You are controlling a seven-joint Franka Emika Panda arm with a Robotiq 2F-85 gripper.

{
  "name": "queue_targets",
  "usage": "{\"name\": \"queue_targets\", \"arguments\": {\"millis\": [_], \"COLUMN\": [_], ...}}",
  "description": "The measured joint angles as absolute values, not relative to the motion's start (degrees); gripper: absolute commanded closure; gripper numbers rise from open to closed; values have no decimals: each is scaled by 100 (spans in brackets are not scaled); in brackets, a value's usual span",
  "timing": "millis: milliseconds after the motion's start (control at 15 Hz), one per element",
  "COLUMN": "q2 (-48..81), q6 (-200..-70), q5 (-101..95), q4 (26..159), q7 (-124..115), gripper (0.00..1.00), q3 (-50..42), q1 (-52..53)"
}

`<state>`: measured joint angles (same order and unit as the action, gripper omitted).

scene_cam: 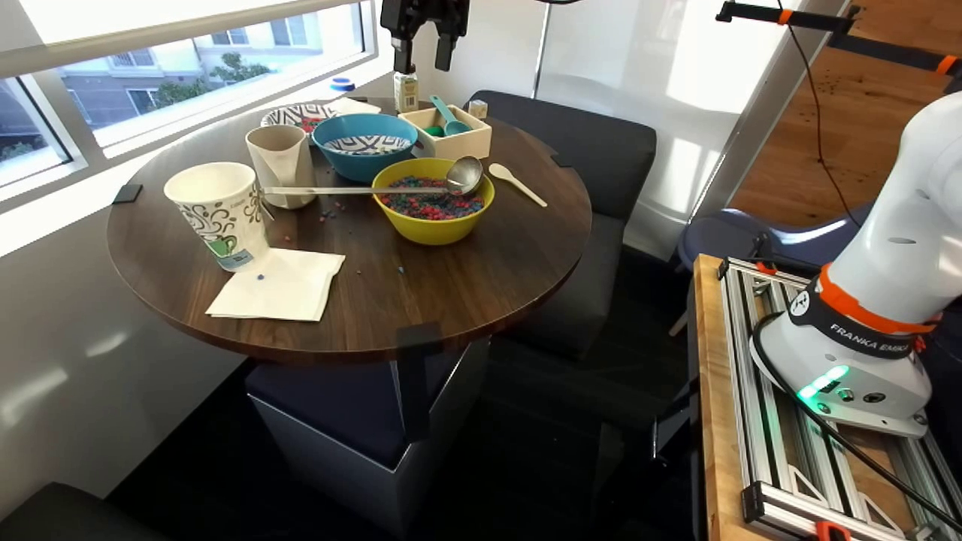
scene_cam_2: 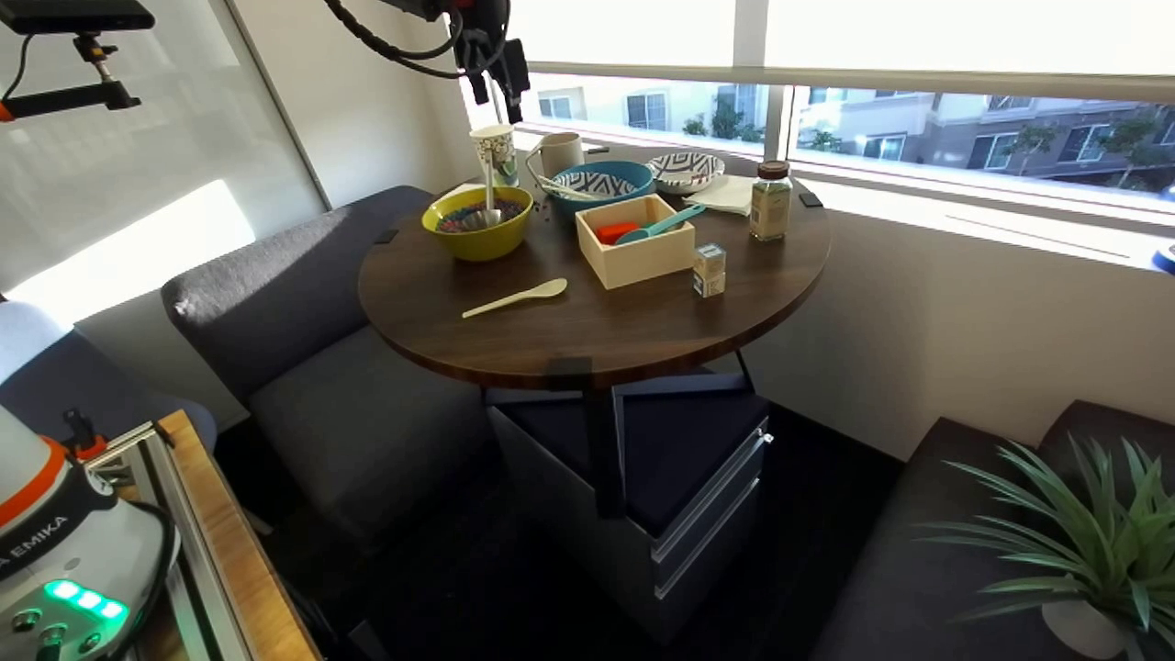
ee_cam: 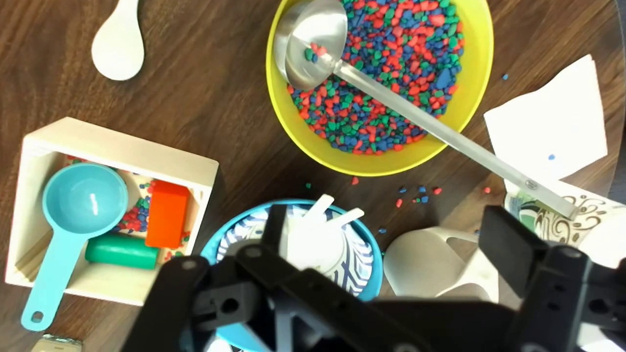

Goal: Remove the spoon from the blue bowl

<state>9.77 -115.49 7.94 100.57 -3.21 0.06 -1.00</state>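
Observation:
The blue bowl (scene_cam: 361, 167) stands at the back of the round table; it also shows in an exterior view (scene_cam_2: 640, 173) and the wrist view (ee_cam: 375, 274). It holds a pale patterned inside. Two pale handles, apparently spoons (ee_cam: 318, 207), lean over its rim in the wrist view; their other ends are washed out by glare and partly behind a finger. Pale handles also show in an exterior view (scene_cam_2: 567, 191). My gripper (ee_cam: 386, 230) is wide open and empty, high above the table in both exterior views (scene_cam: 425, 64) (scene_cam_2: 497, 99). One finger overlaps the bowl in the wrist view.
The yellow-green bowl (scene_cam: 428, 231) holds colored bits and a long metal ladle (ee_cam: 459, 142) reaching to a paper cup (scene_cam: 218, 207). A beige mug (ee_cam: 425, 264) stands beside the blue bowl. Around are a wooden box (scene_cam_2: 643, 262) with a teal scoop, a loose spoon (scene_cam_2: 519, 296) and a jar (scene_cam_2: 771, 204).

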Motion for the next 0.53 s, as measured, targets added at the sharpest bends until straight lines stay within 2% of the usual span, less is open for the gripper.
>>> {"name": "queue_targets", "arguments": {"millis": [533], "q2": [2163], "q6": [-12020], "q5": [804], "q4": [9244], "q7": [-692], "gripper": [0], "q3": [-4], "q1": [-107]}}
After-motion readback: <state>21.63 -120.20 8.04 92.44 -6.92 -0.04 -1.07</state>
